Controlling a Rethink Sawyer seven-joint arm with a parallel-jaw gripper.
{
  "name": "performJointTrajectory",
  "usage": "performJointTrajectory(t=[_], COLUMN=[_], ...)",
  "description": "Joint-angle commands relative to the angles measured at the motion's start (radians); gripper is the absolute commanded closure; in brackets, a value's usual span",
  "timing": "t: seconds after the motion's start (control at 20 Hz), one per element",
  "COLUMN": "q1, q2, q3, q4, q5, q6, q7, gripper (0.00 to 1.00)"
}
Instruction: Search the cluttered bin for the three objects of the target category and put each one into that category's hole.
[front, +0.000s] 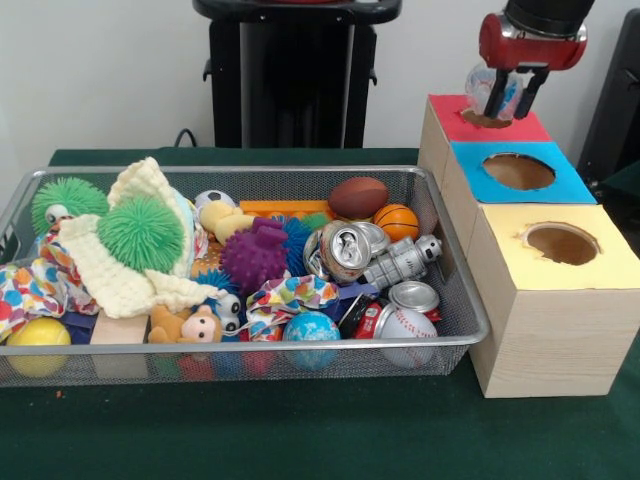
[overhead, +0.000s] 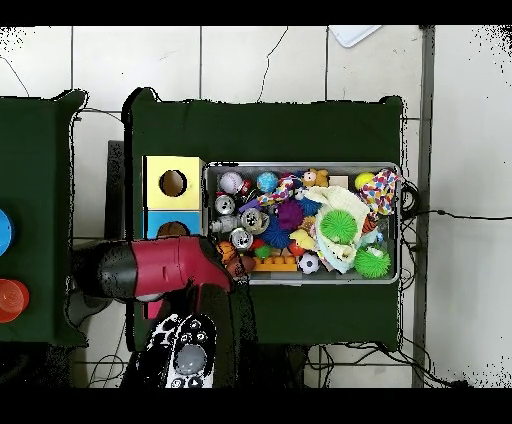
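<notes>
My gripper (front: 510, 98) hangs just above the red-topped hole (front: 487, 120) at the far end of the wooden box row. It is shut on a wrinkly see-through plastic bag (front: 492, 84), which bunches between the fingers right over the hole. The wire-mesh bin (front: 300, 346) lies to the left, full of toys. I can pick out no other plastic bag in it; any could be buried under the clutter. In the overhead view the red arm (overhead: 150, 270) covers the red top and the gripper; the bin (overhead: 300, 166) lies to its right.
The blue-topped hole (front: 518, 171) and the yellow-topped hole (front: 561, 243) sit nearer the camera in the same row. The bin holds crushed cans (front: 345, 250), a green spiky ball (front: 140, 232), a purple spiky ball (front: 253, 256), a cream knitted cloth (front: 110, 270), small sports balls and a baseball (front: 405, 325).
</notes>
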Motion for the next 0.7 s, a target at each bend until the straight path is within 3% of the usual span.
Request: performJointTrajectory(t=[0.05, 0.2, 0.4, 0.7], q1=[-0.023, -0.027, -0.053, -0.074], q2=[-0.033, -0.051, -0.015, 0.038], q3=[-0.005, -0.002, 0.008, 0.039], q4=[-0.057, -0.052, -0.12, -0.141], q5=[0.03, 0.028, 0.019, 0.031], q6=[0.188, 0.221, 0.253, 0.152], q7=[0.187, 0.177, 0.159, 0.16], gripper=[1.0, 1.0, 1.0, 1.0])
